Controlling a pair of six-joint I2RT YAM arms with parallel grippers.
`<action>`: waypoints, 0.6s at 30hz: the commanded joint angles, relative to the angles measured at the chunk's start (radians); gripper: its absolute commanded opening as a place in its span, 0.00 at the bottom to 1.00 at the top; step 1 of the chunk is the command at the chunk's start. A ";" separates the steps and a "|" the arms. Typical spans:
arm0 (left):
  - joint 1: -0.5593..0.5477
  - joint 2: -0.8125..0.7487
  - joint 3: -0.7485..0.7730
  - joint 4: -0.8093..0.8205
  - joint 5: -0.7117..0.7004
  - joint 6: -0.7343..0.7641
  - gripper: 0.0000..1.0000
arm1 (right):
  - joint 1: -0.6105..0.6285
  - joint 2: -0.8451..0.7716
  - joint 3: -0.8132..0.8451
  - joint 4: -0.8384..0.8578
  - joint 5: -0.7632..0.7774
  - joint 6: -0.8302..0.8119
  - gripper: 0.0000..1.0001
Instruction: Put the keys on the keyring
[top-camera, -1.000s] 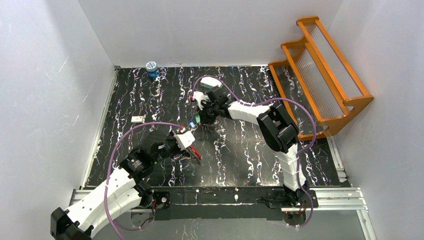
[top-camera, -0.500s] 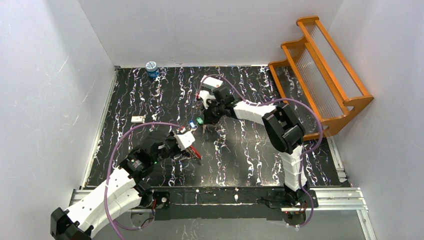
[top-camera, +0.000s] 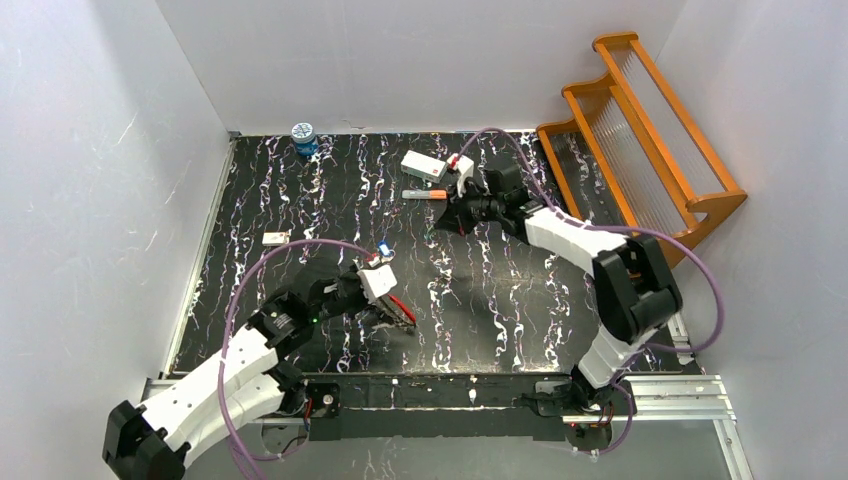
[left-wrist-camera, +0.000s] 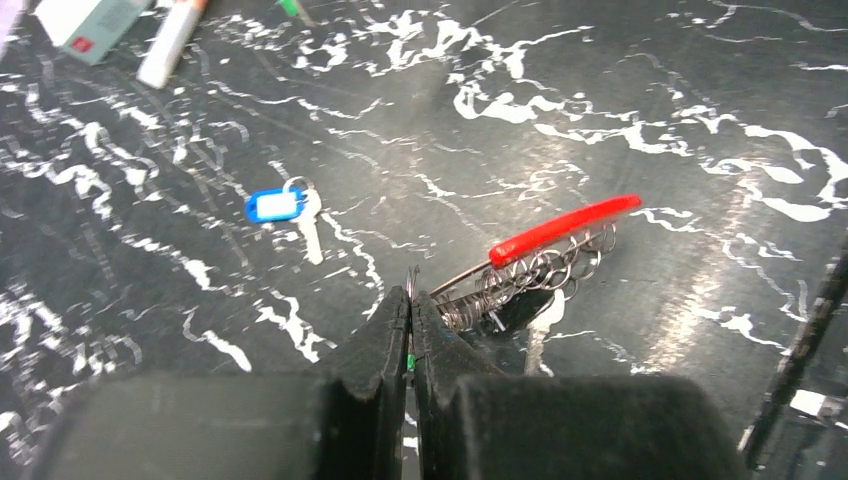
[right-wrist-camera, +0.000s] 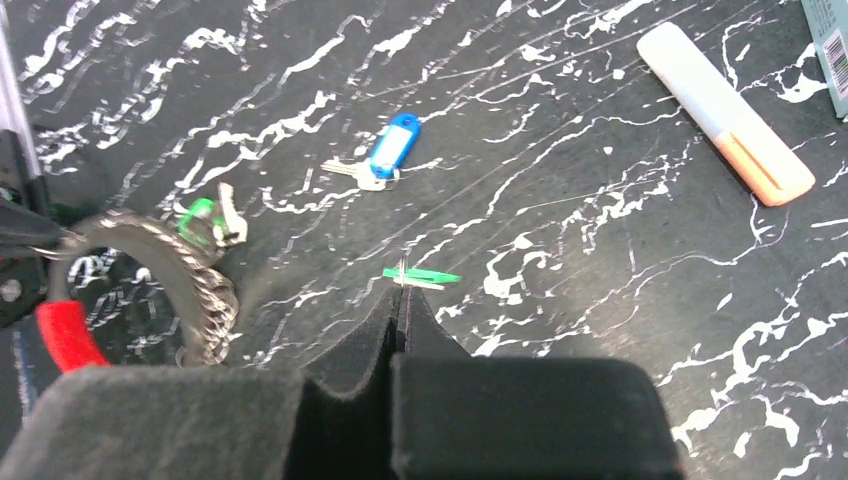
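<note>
The left gripper (left-wrist-camera: 411, 297) pinches the keyring (left-wrist-camera: 560, 224), its red part stretching away to the right. The right gripper (right-wrist-camera: 399, 296) is closed on the green key (right-wrist-camera: 430, 276), held crosswise.

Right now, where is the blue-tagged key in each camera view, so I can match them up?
Top external: the blue-tagged key lies mid-table, just beyond the keyring.
Left wrist: left of centre, left of the keyring.
Right wrist: upper middle, beyond the green key pinched in the right gripper.
Shared landmark: the keyring with its red section, visible in all three views.
</note>
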 joint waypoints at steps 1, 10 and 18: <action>0.003 0.083 0.009 0.064 0.179 -0.041 0.00 | 0.010 -0.161 -0.093 0.091 0.065 0.082 0.01; 0.002 0.272 0.081 0.206 0.287 -0.146 0.00 | 0.008 -0.368 -0.317 0.200 0.279 0.076 0.01; 0.002 0.047 0.084 0.098 0.209 -0.060 0.00 | 0.007 -0.444 -0.379 0.248 0.282 0.043 0.01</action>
